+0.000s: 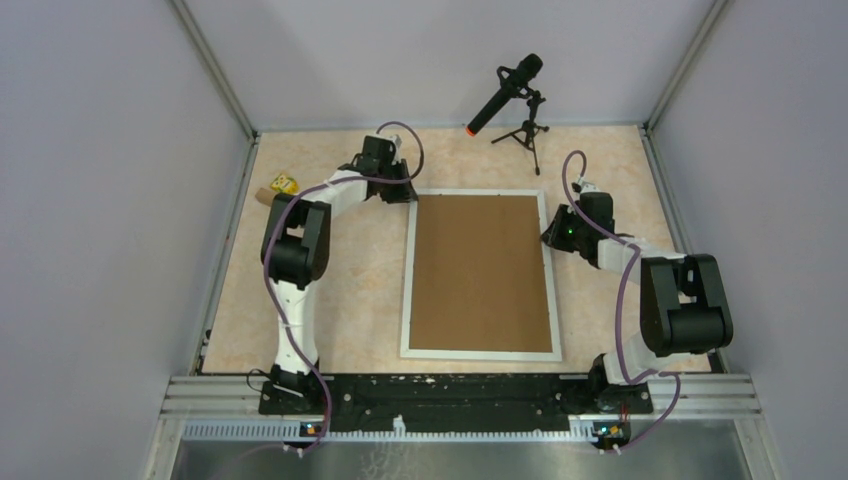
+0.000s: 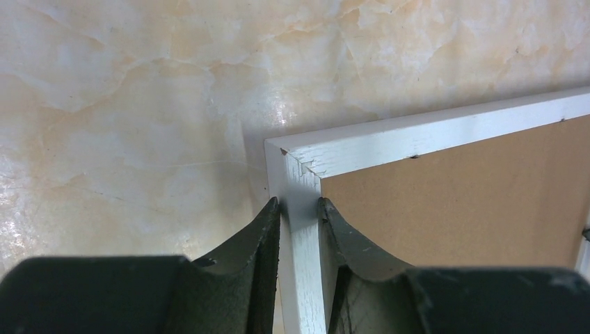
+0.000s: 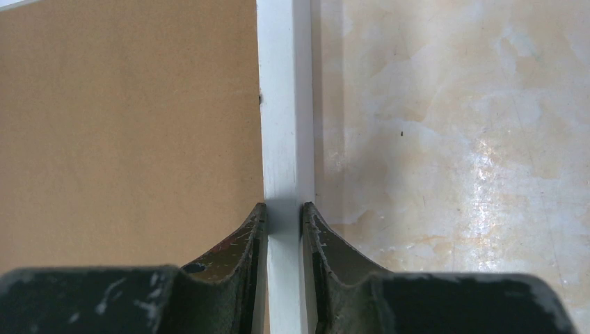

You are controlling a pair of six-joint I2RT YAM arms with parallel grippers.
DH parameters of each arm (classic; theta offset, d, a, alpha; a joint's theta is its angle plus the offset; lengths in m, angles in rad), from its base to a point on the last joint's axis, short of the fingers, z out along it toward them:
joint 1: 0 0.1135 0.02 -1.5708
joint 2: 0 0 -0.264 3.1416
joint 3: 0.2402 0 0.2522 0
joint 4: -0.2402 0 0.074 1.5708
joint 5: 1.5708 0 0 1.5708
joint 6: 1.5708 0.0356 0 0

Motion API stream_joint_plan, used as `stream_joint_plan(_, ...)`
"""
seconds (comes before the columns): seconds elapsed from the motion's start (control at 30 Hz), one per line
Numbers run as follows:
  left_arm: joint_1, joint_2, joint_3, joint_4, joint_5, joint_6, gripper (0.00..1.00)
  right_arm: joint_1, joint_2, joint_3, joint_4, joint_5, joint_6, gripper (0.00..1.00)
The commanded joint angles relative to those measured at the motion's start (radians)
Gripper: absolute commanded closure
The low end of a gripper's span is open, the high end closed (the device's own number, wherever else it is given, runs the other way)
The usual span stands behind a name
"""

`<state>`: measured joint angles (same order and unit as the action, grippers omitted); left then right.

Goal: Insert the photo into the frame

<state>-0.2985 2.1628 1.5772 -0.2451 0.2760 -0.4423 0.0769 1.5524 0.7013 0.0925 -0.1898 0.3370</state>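
The white frame (image 1: pixel 481 354) lies flat in the middle of the table, filled by a plain brown backing board (image 1: pixel 482 270). The photo is hidden from every view. My left gripper (image 1: pixel 404 193) is shut on the frame's left moulding (image 2: pixel 304 229) just below its far left corner, one finger on each side. My right gripper (image 1: pixel 548 236) is shut on the frame's right moulding (image 3: pixel 284 174), one finger over the board (image 3: pixel 125 132) and the other on the table side.
A black microphone (image 1: pixel 504 93) on a small tripod (image 1: pixel 527 135) stands behind the frame's far right corner. A small yellow object (image 1: pixel 284 183) lies at the far left by the left arm. Grey walls enclose the marbled tabletop (image 1: pixel 350 280).
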Motion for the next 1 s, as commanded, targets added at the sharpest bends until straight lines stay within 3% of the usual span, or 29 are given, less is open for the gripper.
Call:
stream_joint_plan(0.0, -0.044, 0.056, -0.008, -0.131, -0.059, 0.039, 0.69, 0.048, 0.024, -0.022, -0.114, -0.088, 0.01, 1.0)
stream_joint_plan(0.6, -0.137, 0.124, 0.067, -0.277, -0.291, 0.104, 0.66, 0.047, 0.02, -0.02, -0.119, -0.07, 0.008, 1.0)
stream_joint_plan(0.97, -0.191, 0.151, 0.065, -0.302, -0.336, 0.108, 0.66, 0.048, 0.016, -0.022, -0.119, -0.063, 0.008, 1.0)
